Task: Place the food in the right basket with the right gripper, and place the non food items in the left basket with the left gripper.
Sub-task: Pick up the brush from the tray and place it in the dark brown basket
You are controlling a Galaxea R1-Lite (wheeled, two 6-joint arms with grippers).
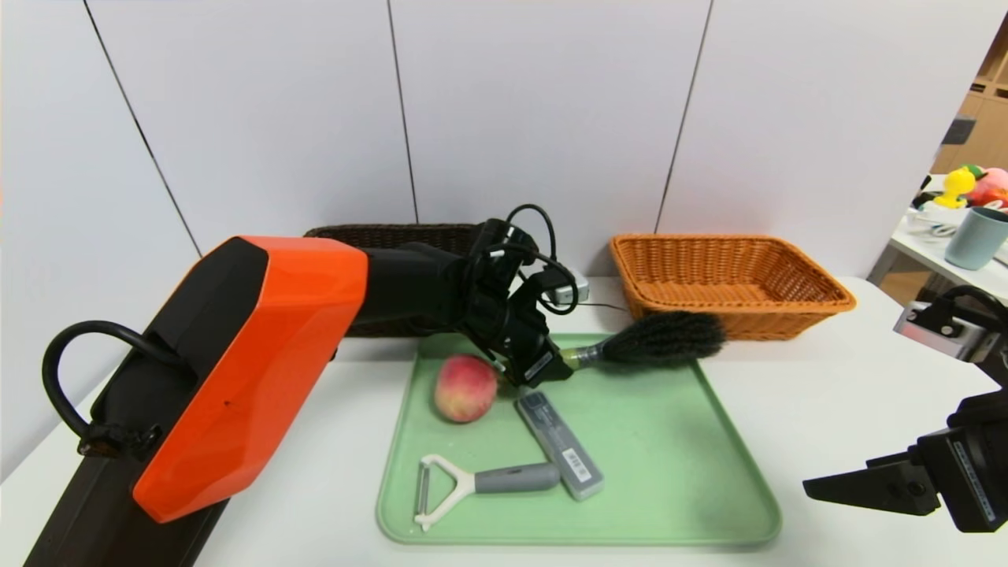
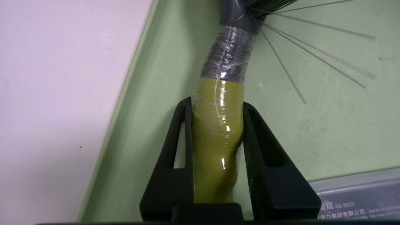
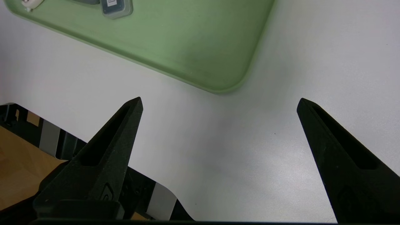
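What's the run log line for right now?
left gripper: shut on brush handle | brush: over tray | right gripper: open, empty

Behind my white worktop point(image 1: 315, 504) stands a pale wall of panels point(image 1: 543, 102), divided by thin dark seams. To my right, beyond the worktop's edge, a white side table point(image 1: 945, 252) bears a grey-blue cup point(image 1: 976, 238) and brightly coloured objects point(image 1: 965, 187); farther back is wooden shelving point(image 1: 980, 118). Wood-toned floor point(image 3: 18, 168) lies below.

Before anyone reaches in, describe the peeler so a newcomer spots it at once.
On the green tray, look along the edge nearest the viewer, toward the left corner. The peeler lies there, its forked white head setting it apart from the slim grey case beside its handle.
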